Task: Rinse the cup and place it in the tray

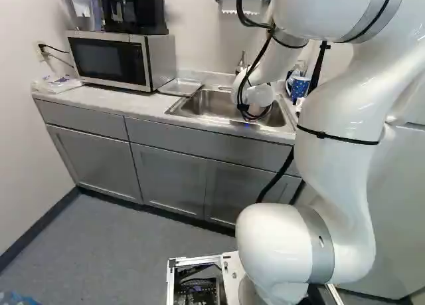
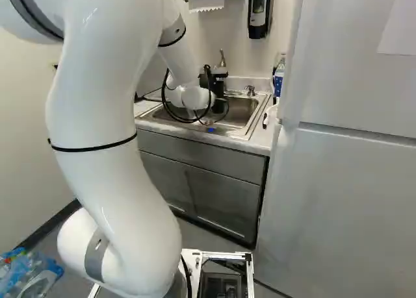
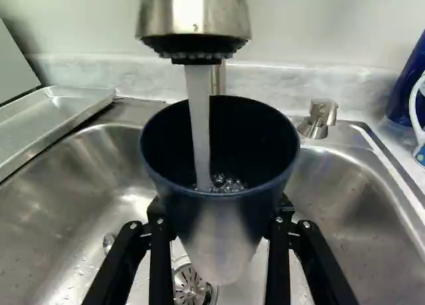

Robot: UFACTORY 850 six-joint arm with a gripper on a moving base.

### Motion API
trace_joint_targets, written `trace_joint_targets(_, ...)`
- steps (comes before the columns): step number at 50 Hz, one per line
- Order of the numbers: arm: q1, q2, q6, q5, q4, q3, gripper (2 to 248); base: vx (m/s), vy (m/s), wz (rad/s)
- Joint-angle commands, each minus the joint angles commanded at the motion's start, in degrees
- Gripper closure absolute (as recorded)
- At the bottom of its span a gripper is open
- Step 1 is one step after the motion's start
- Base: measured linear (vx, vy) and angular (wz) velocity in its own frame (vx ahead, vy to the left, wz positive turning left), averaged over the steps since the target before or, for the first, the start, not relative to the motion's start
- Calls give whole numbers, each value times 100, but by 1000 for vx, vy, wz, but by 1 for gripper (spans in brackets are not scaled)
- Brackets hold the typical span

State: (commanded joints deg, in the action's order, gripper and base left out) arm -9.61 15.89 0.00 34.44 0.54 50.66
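In the right base view my gripper point(image 2: 220, 106) is a dark shape over the sink, largely hidden by the wrist; its fingers cannot be made out there. From the wrist view, the gripper point(image 3: 221, 213) is shut on the dark blue cup point(image 3: 220, 235), one finger on each side. The cup is upright with its mouth directly beneath the faucet head point(image 3: 193, 19). A stream of water point(image 3: 199, 125) runs into it, and bubbles show inside. A shallow metal tray point(image 3: 56, 115) lies on the counter beside the sink, also seen as the tray point(image 1: 180, 86) by the microwave.
Around and below the cup is the steel sink point(image 3: 80, 192), with a drain point(image 3: 189, 288). A small metal fixture point(image 3: 318, 119) stands behind its rim. The microwave point(image 1: 109, 60) is left of the tray in the left base view. A blue mug point(image 1: 299, 87) and tall fridge point(image 2: 351, 194) stand right of the sink.
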Motion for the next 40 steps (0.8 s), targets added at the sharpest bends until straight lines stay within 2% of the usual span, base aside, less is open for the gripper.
trace_joint_targets(40, 0, 0, 0, 0, 0, 0, 126, 0, 0, 0)
